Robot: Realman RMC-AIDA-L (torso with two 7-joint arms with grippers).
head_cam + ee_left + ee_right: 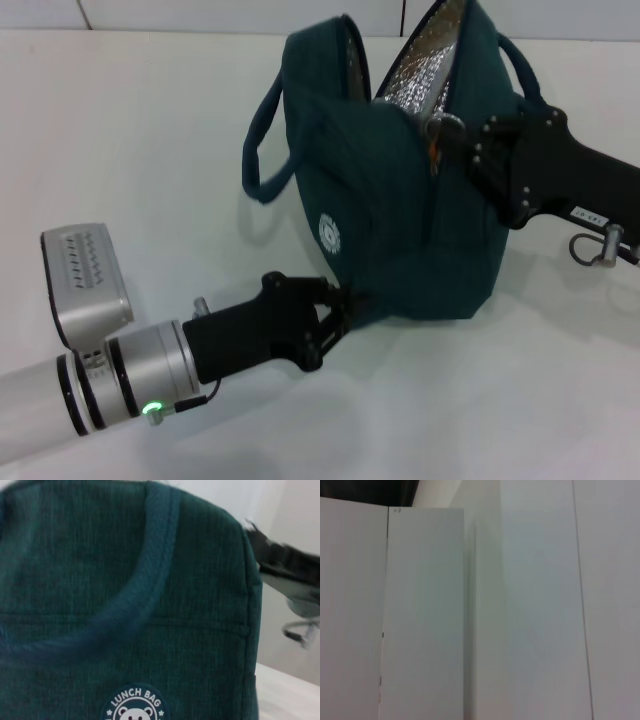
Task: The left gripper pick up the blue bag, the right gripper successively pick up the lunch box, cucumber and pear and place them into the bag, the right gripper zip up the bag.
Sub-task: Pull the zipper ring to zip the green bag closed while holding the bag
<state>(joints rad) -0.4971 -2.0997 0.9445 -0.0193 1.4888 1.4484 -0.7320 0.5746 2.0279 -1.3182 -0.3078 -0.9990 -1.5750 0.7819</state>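
Note:
The blue bag point(400, 220) stands in the middle of the white table, its top open and the silver foil lining point(425, 65) showing. My left gripper point(345, 305) is shut on the bag's lower near corner. My right gripper point(452, 132) comes in from the right and is shut on the zipper pull point(436, 135) at the bag's upper edge. The left wrist view is filled by the bag's side point(200, 605) with its round logo point(132, 707), and shows the right arm point(285, 570) beyond. The lunch box, cucumber and pear are out of view.
The white table point(150, 150) runs to a white wall at the back. The bag's loop handle point(262, 150) hangs out to the left. The right wrist view shows only white wall panels point(425, 615).

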